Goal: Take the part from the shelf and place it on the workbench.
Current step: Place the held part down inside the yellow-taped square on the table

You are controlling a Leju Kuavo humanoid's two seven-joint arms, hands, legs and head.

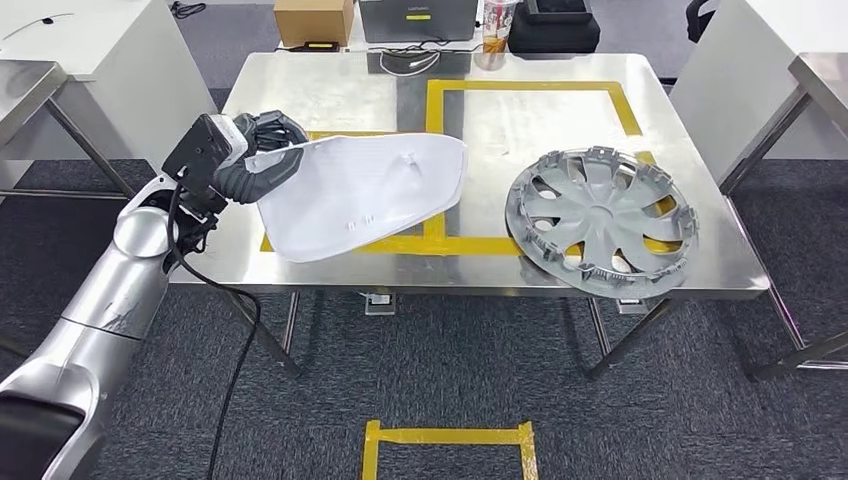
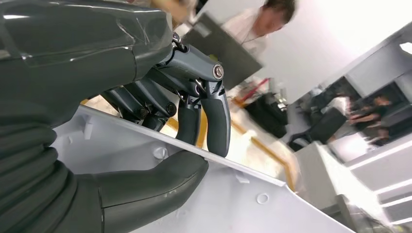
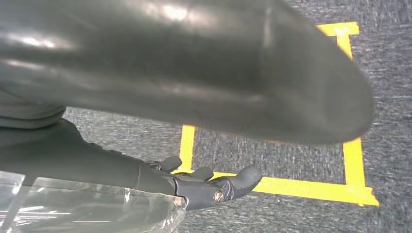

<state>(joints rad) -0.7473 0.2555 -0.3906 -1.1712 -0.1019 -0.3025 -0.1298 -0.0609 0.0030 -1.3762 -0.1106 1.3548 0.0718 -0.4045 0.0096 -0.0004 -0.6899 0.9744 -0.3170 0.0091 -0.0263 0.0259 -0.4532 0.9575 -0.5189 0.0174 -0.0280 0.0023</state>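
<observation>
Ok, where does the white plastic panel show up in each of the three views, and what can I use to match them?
Head view: the white panel lies left of centre over the steel workbench, its left end gripped by the left hand.
Left wrist view: the panel runs along the lower part, its edge between thumb and fingers.
Right wrist view: not in it.
Shared landmark: the left hand on the panel's edge, plus the yellow tape on the workbench.

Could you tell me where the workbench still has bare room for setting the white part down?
The bare steel inside the yellow tape rectangle, behind the white part and left of the wheel cover, is free. The near-left strip beside the left hand is narrow. The right side is crowded by the wheel cover; boxes line the far edge.
</observation>
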